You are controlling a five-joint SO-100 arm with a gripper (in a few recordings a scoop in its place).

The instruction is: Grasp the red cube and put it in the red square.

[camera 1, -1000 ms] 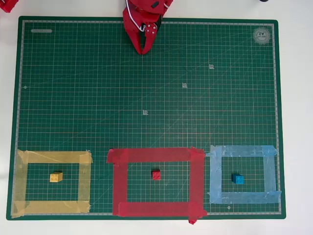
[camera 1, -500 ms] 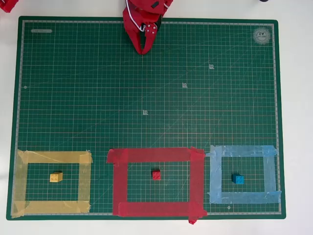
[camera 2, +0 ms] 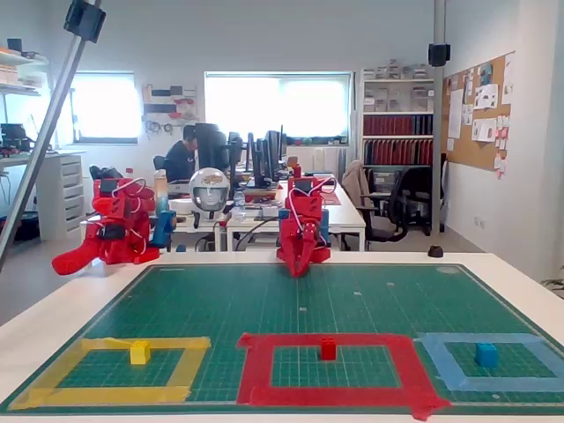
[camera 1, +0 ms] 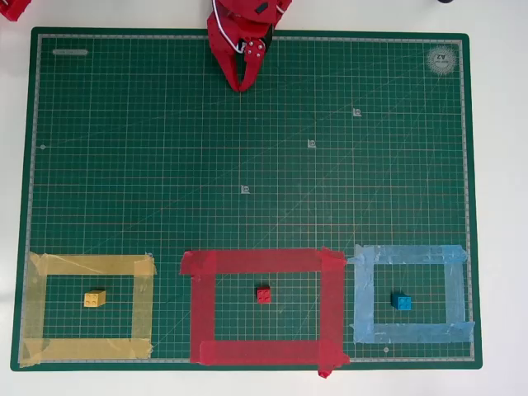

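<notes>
- The red arm's gripper (camera 1: 242,85) hangs at the far edge of the green mat (camera 1: 247,165), tips pointing down at the mat; in the fixed view it (camera 2: 298,269) sits folded low at the back of the mat.
- Its jaws are together, tips meeting in a point, with nothing between them.
- The red cube (camera 1: 263,294) lies well apart from the jaws, toward the near edge of the mat and almost straight out from them, studs up (camera 2: 328,349).
- It rests on green mat inside the red square (camera 1: 333,305), near the middle, clear of the tape on every side.
- Left of that in the overhead view, a yellow block (camera 1: 94,299) sits inside a yellow tape frame (camera 1: 91,265).
- To the right, a blue block (camera 1: 402,302) sits inside a light blue tape frame (camera 1: 408,254).
- The mat lies on a white counter (camera 1: 499,206).
</notes>
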